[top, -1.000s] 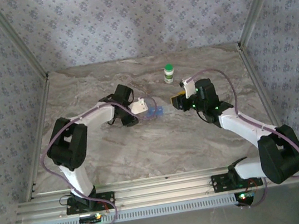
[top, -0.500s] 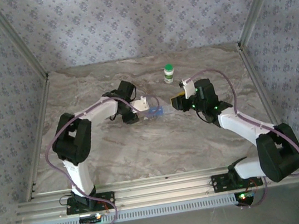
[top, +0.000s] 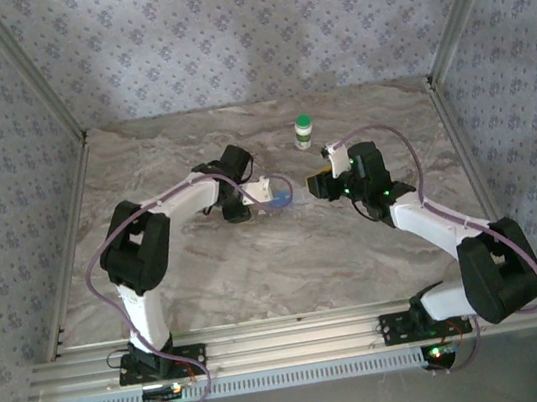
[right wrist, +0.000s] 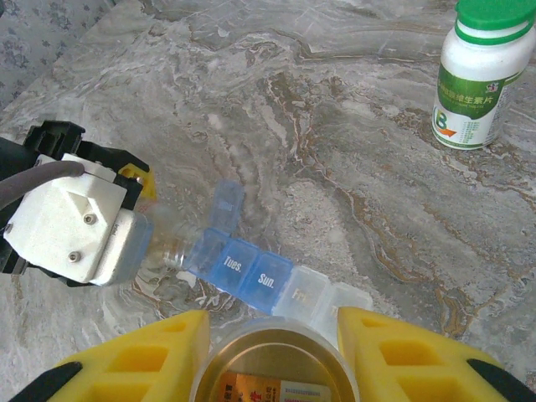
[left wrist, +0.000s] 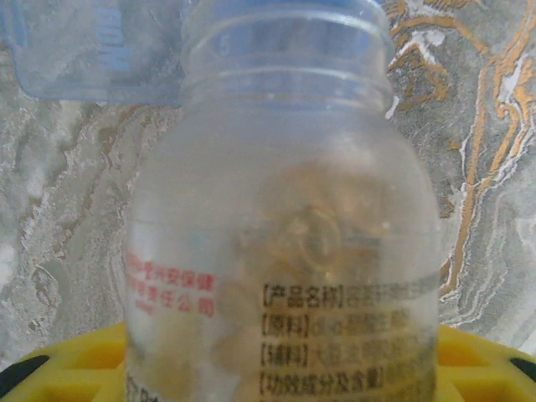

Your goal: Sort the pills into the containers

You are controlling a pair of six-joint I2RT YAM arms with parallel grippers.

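1. Surroundings: a green-capped bottle (top: 305, 131) stands upright on the table (top: 259, 273), far of both hands and apart from them. Patterned walls (top: 224, 36) close the table on its left, far and right sides.
2. Task item: the pill box (right wrist: 260, 272), translucent blue, lies flat near the table's centre, between the two hands. The lid (right wrist: 224, 205) at its left end stands open. The compartments marked "Tues." and "Sun." are closed.
3. Obstruction: a clear bottle (left wrist: 285, 234) is held tipped with its mouth at the open left-end compartment. Whether bottle and box touch cannot be told.
4. Open room: bare marbled table spreads near of the box and along the far left. The right edge lies well apart from the box.
5. Left hand (top: 250, 192): clamped on the clear bottle, a yellow finger (left wrist: 67, 368) on either side and pale pills (left wrist: 310, 226) inside. The arm reaches far and right from its base.
6. Right hand (right wrist: 272, 327): gripping a round gold cap just right of the box. The arm bends leftward toward the centre.
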